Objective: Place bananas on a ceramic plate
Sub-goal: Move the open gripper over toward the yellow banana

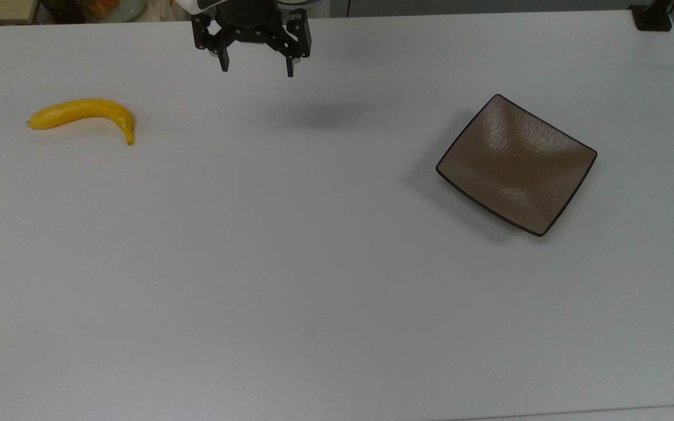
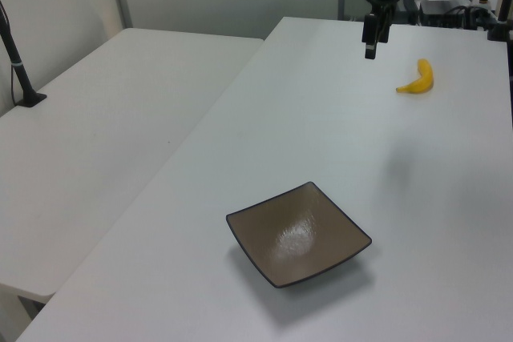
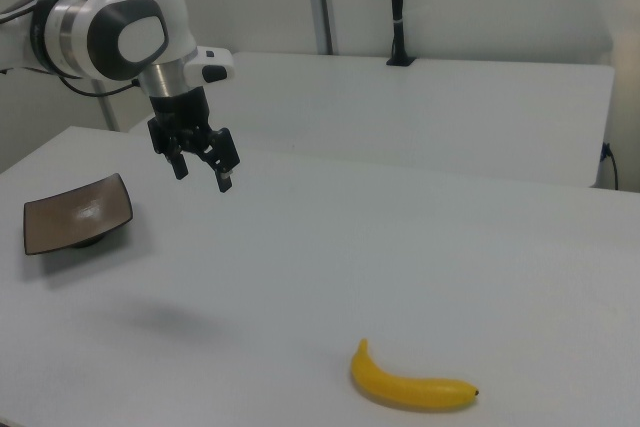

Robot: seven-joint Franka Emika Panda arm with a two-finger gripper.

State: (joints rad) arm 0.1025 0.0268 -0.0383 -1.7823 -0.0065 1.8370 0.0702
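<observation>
One smooth yellow curved banana (image 1: 82,113) lying on white desk (image 1: 313,280), top view's left; square brown black-rimmed ceramic plate (image 1: 516,164) sitting empty, well apart at top view's right. We are hovering black two-finger gripper (image 1: 257,66) between them, jaws spread wide, gripping nothing, likely readying for pickup.

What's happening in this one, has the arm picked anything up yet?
Not yet. The Franka arm's hand hangs open and empty above the white table, holding nothing. The banana lies on the table toward the top view's left, untouched. The square brown plate sits bare toward the top view's right, well apart from the banana. The hand is between the two, somewhat nearer the banana, so the pick has not begun.
</observation>
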